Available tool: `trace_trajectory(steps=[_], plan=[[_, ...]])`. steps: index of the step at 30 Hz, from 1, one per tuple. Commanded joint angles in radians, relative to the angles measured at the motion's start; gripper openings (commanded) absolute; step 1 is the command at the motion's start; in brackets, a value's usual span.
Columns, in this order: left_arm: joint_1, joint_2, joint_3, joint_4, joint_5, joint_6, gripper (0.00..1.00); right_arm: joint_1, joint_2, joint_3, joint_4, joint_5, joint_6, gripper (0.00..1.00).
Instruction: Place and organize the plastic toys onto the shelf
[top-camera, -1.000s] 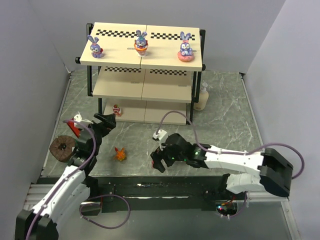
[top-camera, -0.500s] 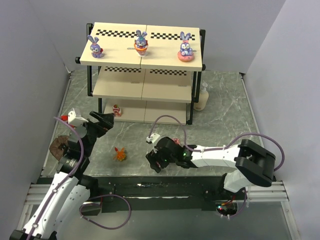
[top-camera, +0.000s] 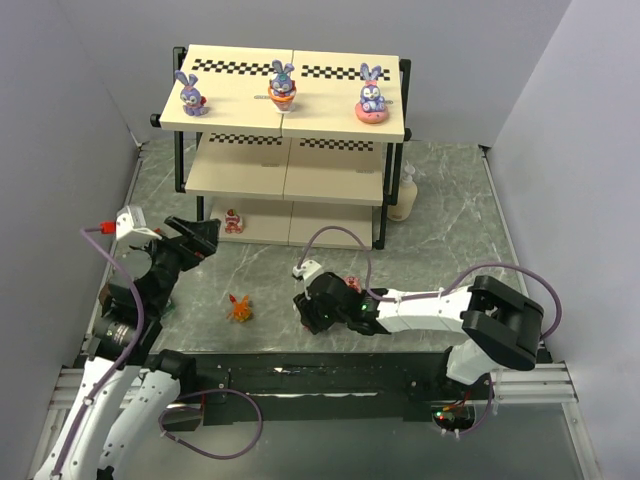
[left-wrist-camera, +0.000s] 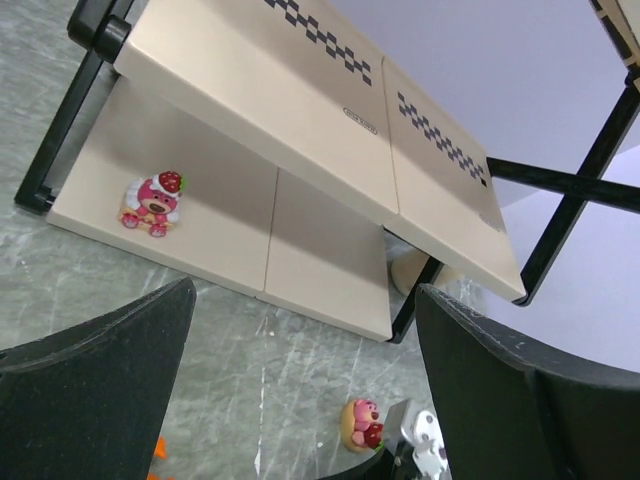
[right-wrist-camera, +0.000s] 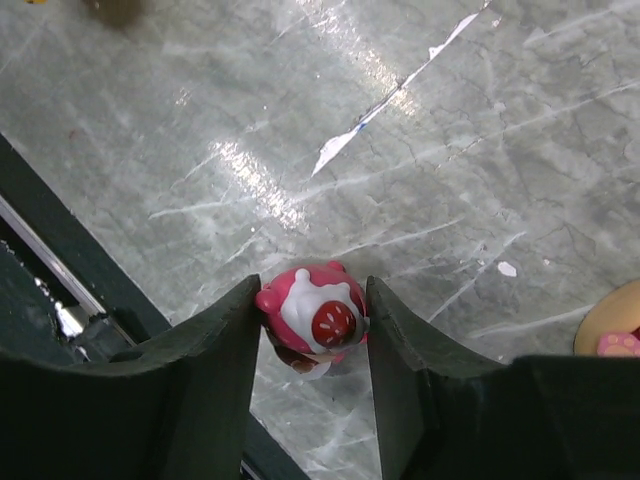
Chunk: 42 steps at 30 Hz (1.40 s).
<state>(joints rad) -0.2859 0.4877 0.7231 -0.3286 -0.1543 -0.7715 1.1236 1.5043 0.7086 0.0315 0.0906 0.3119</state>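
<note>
Three purple-blue bunnies stand on the top board of the shelf. One red-pink figure sits on the bottom board, also in the left wrist view. My right gripper is shut on a second red-pink figure, low over the table. A third one lies beside that gripper. The orange spiky creature stands on the table. My left gripper is open and empty, facing the shelf. The dark winged toy is out of view.
A cream pump bottle stands by the shelf's right rear post. Grey walls close in the table left and right. The black front rail runs along the near edge, close under my right gripper.
My left arm has risen and now covers the brown round object. My right gripper has shifted a little left while its arm folded in.
</note>
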Motion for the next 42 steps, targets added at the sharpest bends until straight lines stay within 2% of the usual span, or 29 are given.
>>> trace_trajectory(steps=[1, 6, 11, 19, 24, 42], plan=[[-0.002, -0.021, 0.081, -0.070, -0.007, 0.052, 0.96, 0.005, 0.028, 0.055, 0.004, 0.050, 0.021, 0.19], [-0.002, -0.063, 0.085, -0.104, -0.062, 0.100, 0.96, 0.005, 0.063, 0.117, -0.019, 0.141, 0.052, 0.14], [-0.002, -0.107, 0.009, -0.090, -0.064, 0.100, 0.96, -0.013, 0.160, 0.245, -0.001, 0.242, 0.041, 0.13], [-0.002, -0.109, -0.014, -0.108, -0.021, 0.098, 0.96, -0.149, 0.304, 0.390, 0.152, 0.242, 0.043, 0.10], [-0.002, -0.113, -0.017, -0.112, -0.028, 0.101, 0.96, -0.192, 0.382, 0.463, 0.202, 0.310, 0.023, 0.10], [-0.002, -0.087, -0.014, -0.110, -0.027, 0.103, 0.96, -0.209, 0.462, 0.473, 0.444, 0.468, -0.043, 0.09]])
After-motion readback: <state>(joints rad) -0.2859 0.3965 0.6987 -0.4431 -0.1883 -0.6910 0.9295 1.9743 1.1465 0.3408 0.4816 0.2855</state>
